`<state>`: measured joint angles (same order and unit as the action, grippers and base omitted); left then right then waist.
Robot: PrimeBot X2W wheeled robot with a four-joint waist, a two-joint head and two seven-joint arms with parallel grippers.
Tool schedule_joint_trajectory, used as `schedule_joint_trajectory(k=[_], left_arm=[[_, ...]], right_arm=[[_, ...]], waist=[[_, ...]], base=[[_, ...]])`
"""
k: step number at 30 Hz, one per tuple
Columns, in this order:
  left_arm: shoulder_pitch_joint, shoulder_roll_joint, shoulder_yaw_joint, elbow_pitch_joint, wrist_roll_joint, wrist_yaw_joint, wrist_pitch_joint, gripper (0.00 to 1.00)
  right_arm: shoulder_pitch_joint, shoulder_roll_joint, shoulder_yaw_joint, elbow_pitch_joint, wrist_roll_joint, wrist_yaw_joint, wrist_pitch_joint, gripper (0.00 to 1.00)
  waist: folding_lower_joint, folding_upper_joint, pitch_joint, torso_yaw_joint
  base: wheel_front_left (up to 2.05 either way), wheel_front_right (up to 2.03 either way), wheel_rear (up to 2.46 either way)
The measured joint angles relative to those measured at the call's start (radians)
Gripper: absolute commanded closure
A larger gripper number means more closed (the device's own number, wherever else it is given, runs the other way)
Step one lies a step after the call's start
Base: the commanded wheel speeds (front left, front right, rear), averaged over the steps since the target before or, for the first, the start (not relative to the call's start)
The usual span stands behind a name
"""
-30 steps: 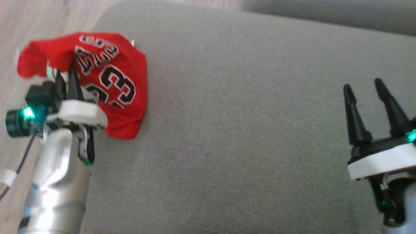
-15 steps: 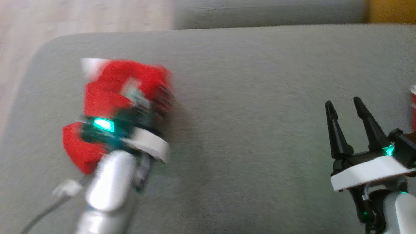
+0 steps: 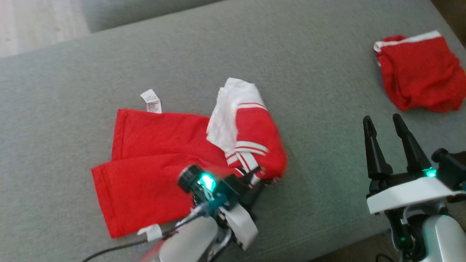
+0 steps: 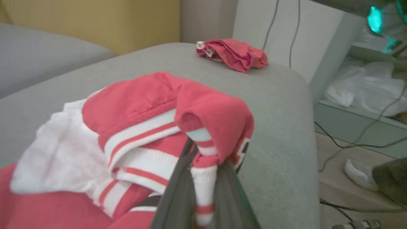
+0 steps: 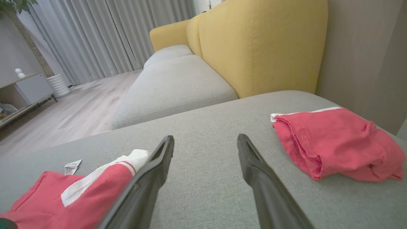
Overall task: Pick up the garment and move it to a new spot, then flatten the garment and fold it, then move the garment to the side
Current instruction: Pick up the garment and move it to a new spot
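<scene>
Left end effector point(image 4: 205, 165) clamped on the garment point(image 3: 153, 160), right end effector point(image 3: 382, 120) apart and empty.

I see the red garment lying near the middle of the grey cushion point(image 3: 309, 153). Its body is spread toward the left, with a white care label point(image 3: 151, 101) at its far edge and the striped trim point(image 3: 247, 145) bunched up on its right. My left end effector is pinched tight on a fold of that trim at the near side. My right end effector hovers at near right, touching nothing. A second red garment point(image 3: 422, 72) sits crumpled at far right, well apart.
</scene>
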<state>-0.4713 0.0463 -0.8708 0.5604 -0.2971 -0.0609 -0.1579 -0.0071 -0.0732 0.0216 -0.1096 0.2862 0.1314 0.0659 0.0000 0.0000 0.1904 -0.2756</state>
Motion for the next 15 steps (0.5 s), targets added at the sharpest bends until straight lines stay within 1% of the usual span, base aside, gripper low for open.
schedule_joint_trajectory(k=[1, 2, 6, 8, 10, 12, 15], left_arm=[[0.000, 0.001, -0.028, -0.001, -0.010, 0.001, 0.000, 0.34], [-0.001, 0.002, -0.051, -0.002, -0.019, 0.001, -0.001, 0.00], [-0.023, 0.003, -0.106, -0.015, -0.046, 0.030, -0.032, 0.00], [-0.045, 0.003, -0.101, -0.027, -0.049, 0.064, -0.059, 0.00], [-0.060, 0.003, -0.077, -0.040, -0.065, 0.104, -0.077, 0.00], [-0.059, 0.003, -0.031, -0.055, -0.067, 0.142, -0.087, 0.00], [-0.053, 0.029, 0.041, -0.089, -0.075, 0.196, -0.092, 0.00]], right_arm=[[-0.002, 0.001, 0.000, 0.002, 0.005, 0.000, -0.007, 0.00], [-0.003, 0.002, 0.000, 0.005, 0.005, 0.000, -0.009, 0.00], [-0.004, 0.005, -0.005, 0.017, 0.005, 0.000, -0.015, 0.00], [-0.005, 0.005, -0.005, 0.017, 0.004, 0.000, -0.015, 0.00], [-0.006, 0.005, -0.005, 0.017, 0.004, 0.000, -0.015, 0.00], [-0.006, 0.004, -0.010, 0.015, 0.003, 0.000, -0.014, 0.00], [-0.006, 0.002, -0.019, 0.006, -0.003, 0.000, -0.012, 0.00]], waist=[[0.0000, 0.0000, 0.010, -0.009], [0.0000, 0.0000, 0.020, -0.015], [0.0002, 0.0000, 0.041, -0.010], [0.0002, 0.0000, 0.039, 0.007], [0.0001, 0.0000, 0.033, 0.027], [0.0001, 0.0000, 0.027, 0.049], [0.0000, 0.0000, 0.018, 0.088]], base=[[0.00, 0.00, 0.00], [0.00, 0.00, 0.00], [0.00, 0.00, 0.00], [0.00, 0.00, 0.00], [0.00, 0.00, 0.00], [0.00, 0.00, 0.00], [0.00, 0.00, 0.00]])
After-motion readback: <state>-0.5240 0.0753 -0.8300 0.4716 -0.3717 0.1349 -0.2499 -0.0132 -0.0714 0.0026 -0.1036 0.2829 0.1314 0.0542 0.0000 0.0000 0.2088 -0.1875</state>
